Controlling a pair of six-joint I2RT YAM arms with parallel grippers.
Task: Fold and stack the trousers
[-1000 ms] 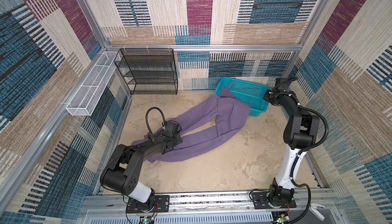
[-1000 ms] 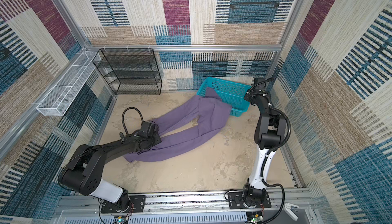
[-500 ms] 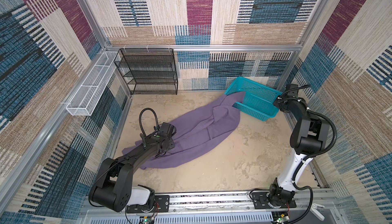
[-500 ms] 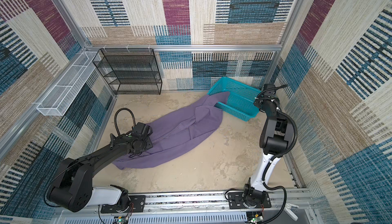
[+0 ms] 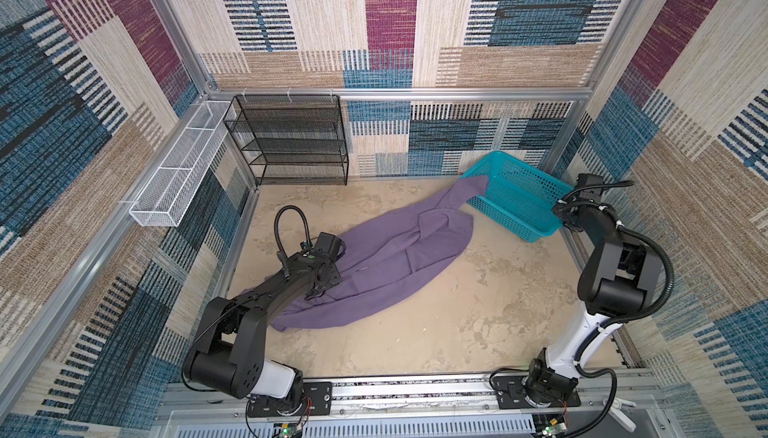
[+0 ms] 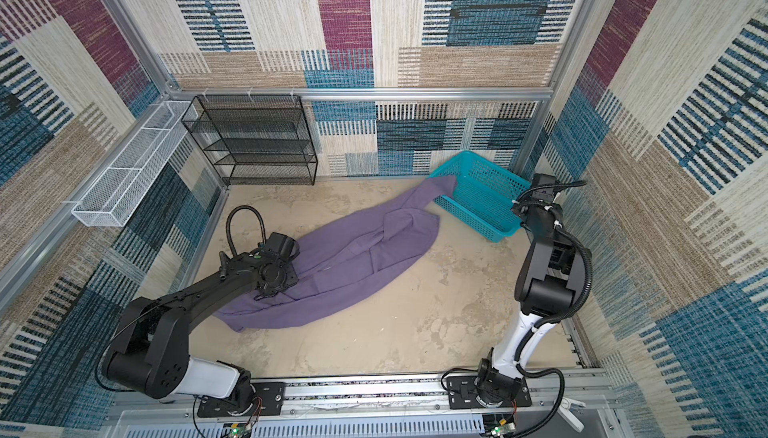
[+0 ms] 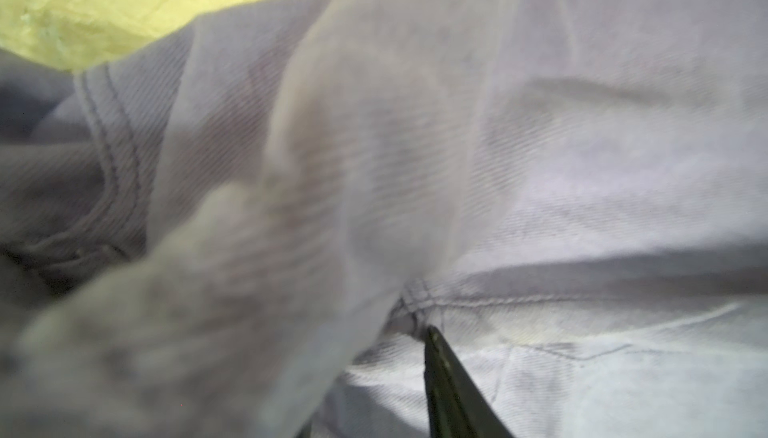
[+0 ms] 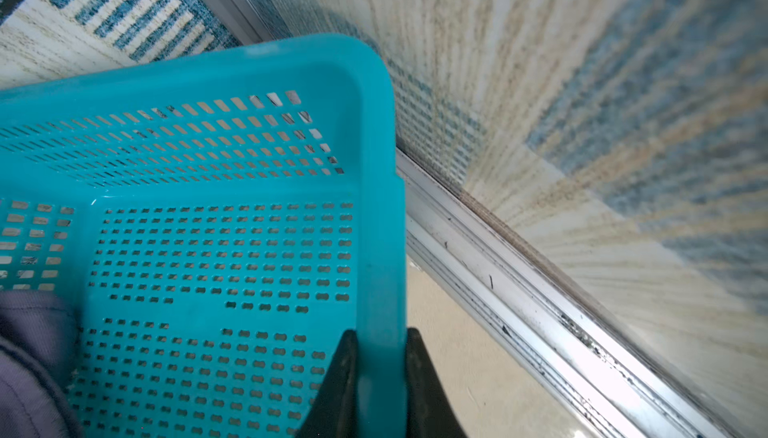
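Now | trousers (image 5: 395, 257) muted purple, rumpled | left claw (image 5: 313, 292) grip unclear | right claw (image 8: 380, 373) clamps basket (image 8: 376, 157) rim

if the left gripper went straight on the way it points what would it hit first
The trousers: the left gripper points down into the purple cloth, which fills the left wrist view right ahead of it. It may already touch; depth is unclear.

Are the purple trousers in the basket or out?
Mostly out: the trousers lie crumpled on the table, with one end draped over the basket rim.
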